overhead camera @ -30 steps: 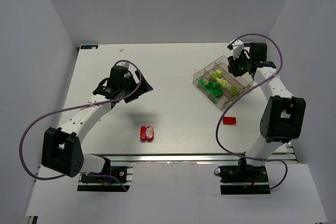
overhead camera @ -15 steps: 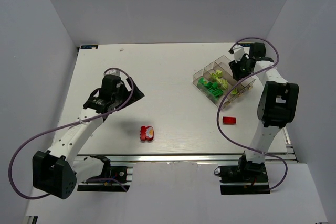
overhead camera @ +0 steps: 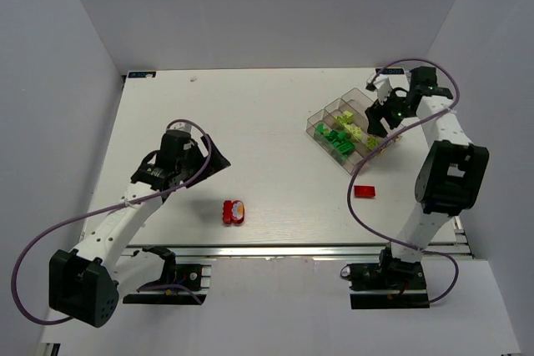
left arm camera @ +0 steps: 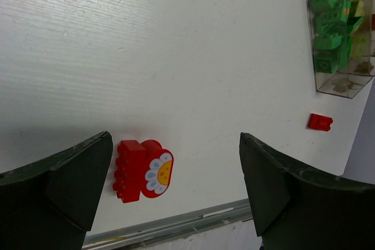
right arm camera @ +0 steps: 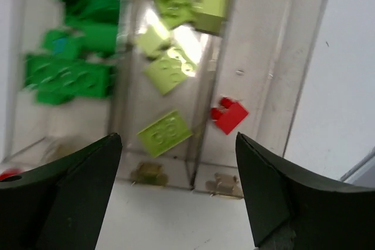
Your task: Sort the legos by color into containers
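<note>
Red lego (right arm camera: pixel 229 113) sits in tray (right arm camera: pixel 263 39) end bay under R end effector (right arm camera: pixel 177 144), wide open/empty; L end effector (left arm camera: pixel 174 141), open/empty, hovers over red flower brick (left arm camera: pixel 143 171) well off tray; plain red brick in front of tray prob. next pick, by R.

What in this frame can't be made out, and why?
1. Top view: the bricks in the tray are too small to count, and the right gripper covers part of it.
2. Right wrist view: the green bricks blur together, and the tray is cut off at the top edge.
3. Left wrist view: the tray is cut off by the right edge.
</note>
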